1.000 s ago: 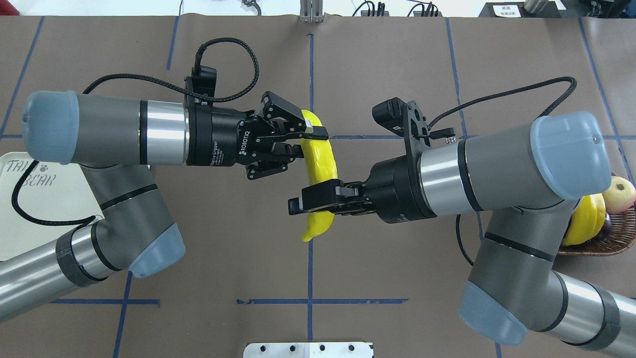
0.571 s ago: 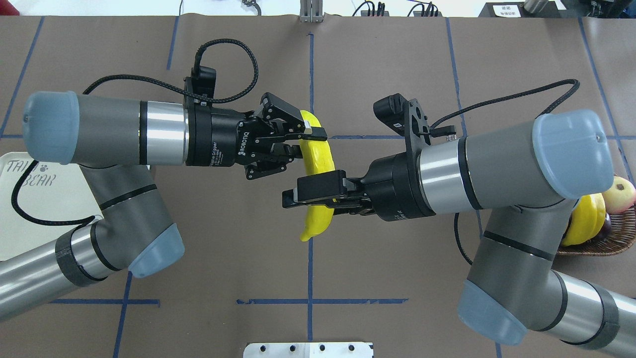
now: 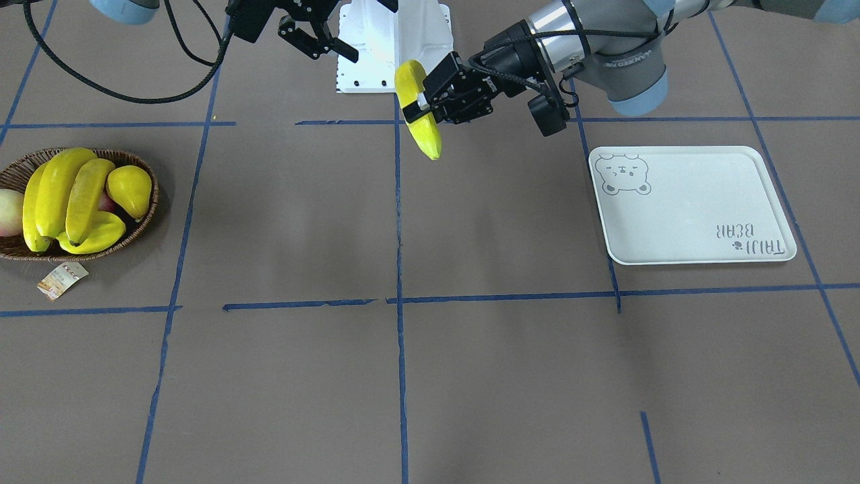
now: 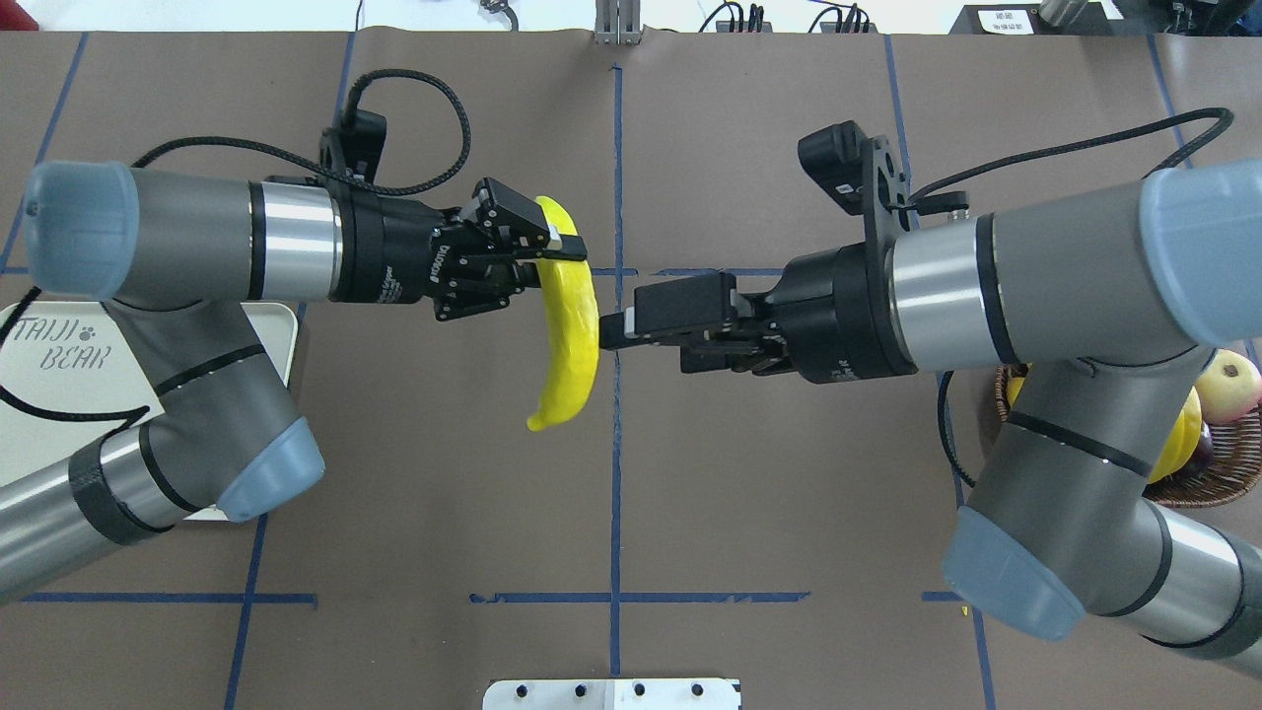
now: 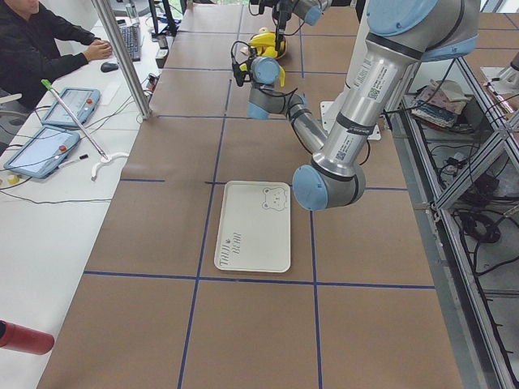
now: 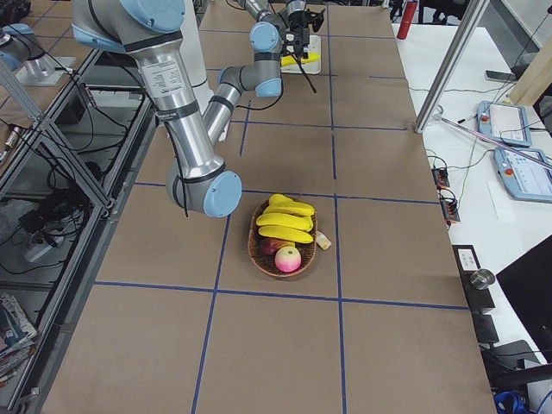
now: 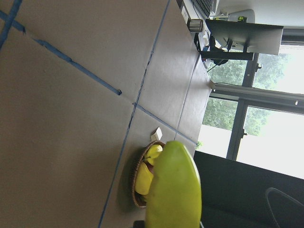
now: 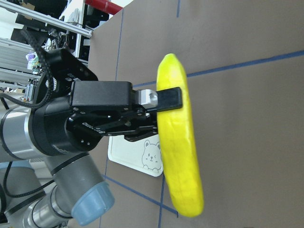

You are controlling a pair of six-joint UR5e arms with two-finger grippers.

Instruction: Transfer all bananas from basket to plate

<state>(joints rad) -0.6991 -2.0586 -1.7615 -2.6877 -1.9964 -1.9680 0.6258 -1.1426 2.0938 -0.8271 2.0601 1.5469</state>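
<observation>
One banana (image 4: 569, 335) hangs in mid-air over the table's middle, and my left gripper (image 4: 552, 248) is shut on its upper end (image 3: 420, 101). My right gripper (image 4: 616, 330) stands open just to the right of it, apart from the fruit, and also shows at the top of the front view (image 3: 329, 44). Three more bananas (image 3: 60, 195) lie in the wicker basket (image 3: 146, 215) at the robot's right end of the table. The off-white bear plate (image 3: 692, 215) lies bare at the robot's left end, partly under my left arm in the overhead view (image 4: 49, 390).
A yellow pear (image 3: 131, 188) and a reddish round fruit (image 3: 7, 212) share the basket, and a paper tag (image 3: 62, 279) lies beside it. A white mount (image 3: 376, 40) stands at the robot's edge. A person sits at the side desk (image 5: 40, 40).
My right gripper has let go of the banana and drawn back to the right. My left gripper, holding the banana's top, has moved left with it.
</observation>
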